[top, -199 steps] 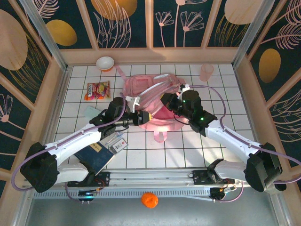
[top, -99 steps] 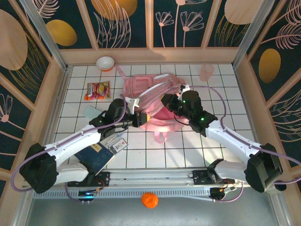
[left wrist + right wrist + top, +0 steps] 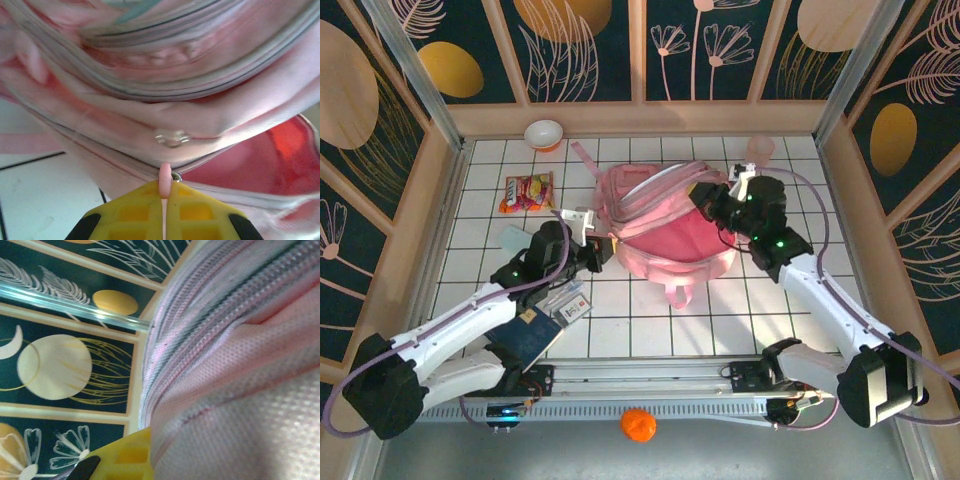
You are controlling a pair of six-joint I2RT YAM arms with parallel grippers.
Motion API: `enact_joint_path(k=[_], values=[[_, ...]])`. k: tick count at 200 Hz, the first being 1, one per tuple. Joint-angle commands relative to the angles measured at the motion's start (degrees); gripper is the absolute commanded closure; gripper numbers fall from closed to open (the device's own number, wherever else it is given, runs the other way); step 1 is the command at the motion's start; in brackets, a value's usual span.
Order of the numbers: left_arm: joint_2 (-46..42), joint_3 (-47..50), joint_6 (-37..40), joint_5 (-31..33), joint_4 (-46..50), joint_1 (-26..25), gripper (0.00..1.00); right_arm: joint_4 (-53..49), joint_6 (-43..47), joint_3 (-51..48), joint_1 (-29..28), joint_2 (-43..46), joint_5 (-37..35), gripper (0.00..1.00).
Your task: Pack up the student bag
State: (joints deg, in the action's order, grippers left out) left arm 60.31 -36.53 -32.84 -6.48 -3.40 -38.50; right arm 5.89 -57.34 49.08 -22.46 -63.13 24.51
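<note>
One student bag [image 3: 670,228]: large soft pink fabric backpack, at the table centre, main compartment gaping open on a red-pink lining; contents cannot be made out. One white-and-orange round bowl [image 3: 543,133] at 11 o'clock. One translucent pink cup [image 3: 758,150] at 1 o'clock, upright. One red-and-yellow snack packet [image 3: 527,192] at 10 o'clock, lying flat. One dark blue flat book [image 3: 525,336] at 8 o'clock, under the left arm. One orange ball [image 3: 637,424] at 6 o'clock, on the grey ledge off the tiles. Left gripper [image 3: 165,189]: yellow fingers closed on the pink zip pull [image 3: 164,176] at the bag's 9 o'clock side. Right gripper [image 3: 705,205]: fingers closed on the bag's fabric rim at 2 o'clock. Surface: white tiled table [image 3: 630,322] with dark grid lines. Surround: dark wall panels [image 3: 590,45] with gold and pink leaf motifs, wooden framing.
</note>
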Motion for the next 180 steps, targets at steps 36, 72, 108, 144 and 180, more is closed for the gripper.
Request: enact_joint_path(k=[36,72,108,144,180], values=[[-0.9,2.9,6.0,14.6,-10.4,3.5,0.95,3.5,-1.5,11.3,8.8,-0.8,23.0,1.00],[2.9,5.2,5.1,17.7,-18.8,6.1,0.94,1.5,-1.6,16.7,11.9,-3.5,31.5,1.00],[10.3,4.7,4.4,19.0,-23.3,7.4,0.92,2.0,-2.7,19.2,12.9,-4.7,36.0,1.00],[15.7,2.1,4.3,21.5,-22.4,7.6,0.89,3.8,-4.6,18.3,13.4,-4.0,34.9,1.00],[16.8,0.8,5.3,19.3,-23.3,7.7,0.81,5.6,-5.8,16.4,13.3,-4.0,33.3,1.00]])
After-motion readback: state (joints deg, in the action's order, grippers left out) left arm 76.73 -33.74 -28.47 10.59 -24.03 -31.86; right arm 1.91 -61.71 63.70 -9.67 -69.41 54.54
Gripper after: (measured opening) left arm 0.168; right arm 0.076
